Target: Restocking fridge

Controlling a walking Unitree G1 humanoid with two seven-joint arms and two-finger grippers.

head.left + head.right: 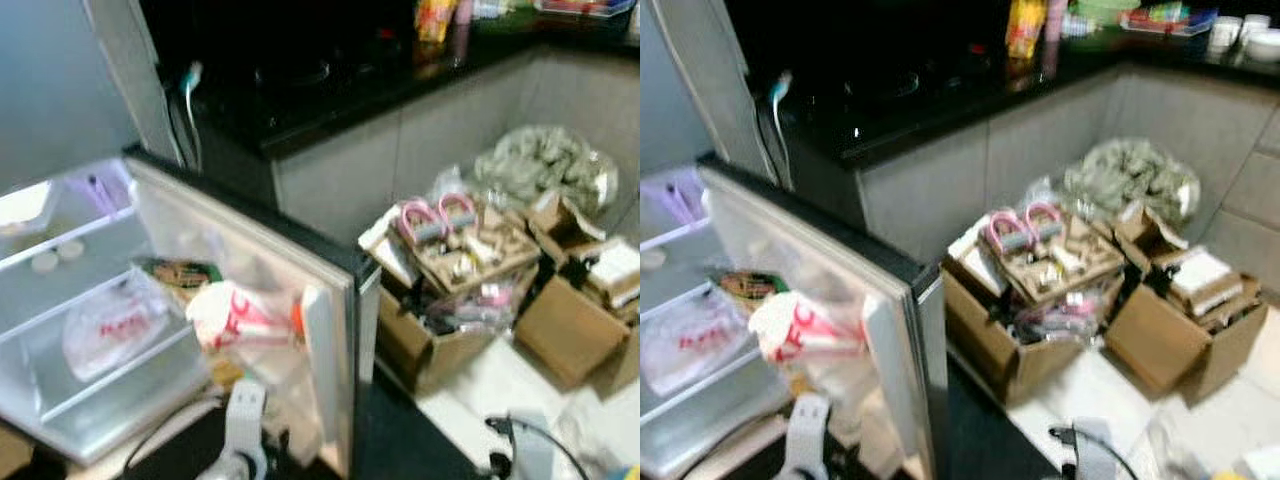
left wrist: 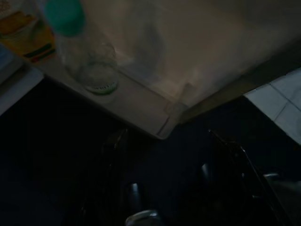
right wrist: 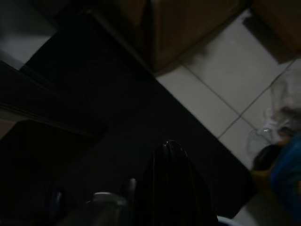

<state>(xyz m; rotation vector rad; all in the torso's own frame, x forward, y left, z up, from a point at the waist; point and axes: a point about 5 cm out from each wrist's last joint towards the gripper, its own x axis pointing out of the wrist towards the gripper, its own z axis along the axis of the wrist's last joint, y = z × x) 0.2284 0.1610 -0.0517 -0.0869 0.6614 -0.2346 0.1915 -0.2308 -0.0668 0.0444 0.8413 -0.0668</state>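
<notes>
The fridge (image 1: pixel 60 330) stands open on the left, with a white bag (image 1: pixel 105 335) on a shelf. Its door (image 1: pixel 250 300) holds a red and white bag (image 1: pixel 245 320). The left gripper (image 2: pixel 174 183) hangs low, open and empty. Cardboard boxes (image 1: pixel 470 290) sit on the floor at the right. The right gripper (image 3: pixel 171 183) looks closed, holding nothing.

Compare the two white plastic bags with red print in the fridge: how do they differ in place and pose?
The bag in the door rack sits bunched and upright in the open fridge door, its red lettering bold and large. The bag on the shelf lies slumped and flatter on an inner shelf, further left, with fainter, smaller print. Both are white, crinkled plastic with red lettering; blur hides their contents.
</notes>
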